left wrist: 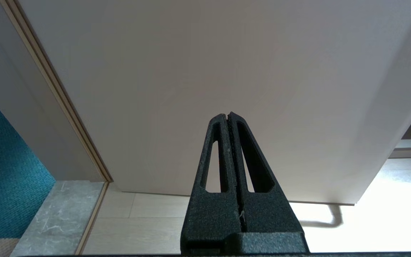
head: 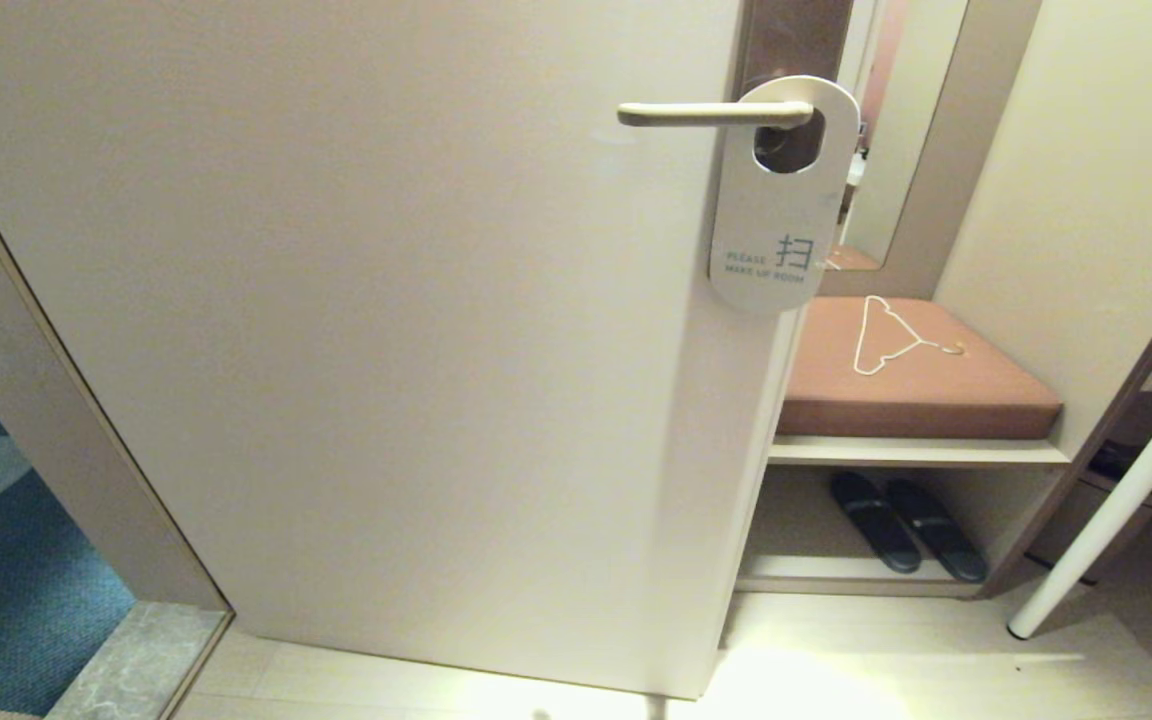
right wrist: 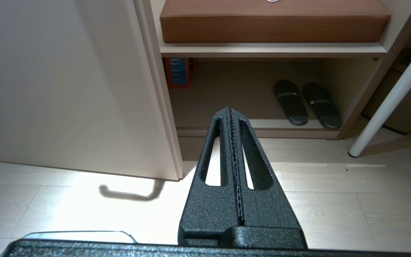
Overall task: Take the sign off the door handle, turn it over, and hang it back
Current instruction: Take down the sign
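My left hand (left wrist: 229,116) is closed on nothing, low in front of the door (left wrist: 227,71). My right hand (right wrist: 229,111) is closed and empty too, facing the floor near the slippers (right wrist: 307,103). In the upper right of the head frame the sign (head: 781,195) hangs on the door handle (head: 711,114), white "PLEASE MAKE UP ROOM" side showing

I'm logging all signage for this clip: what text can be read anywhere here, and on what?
"PLEASE MAKE UP ROOM": on the white face of the sign hanging from the door handle.
"扫": a large character beside those words on the same face.
The orange-and-blue item under the bench: any print is too small to read.
The small label on the white table leg: print too small to read.
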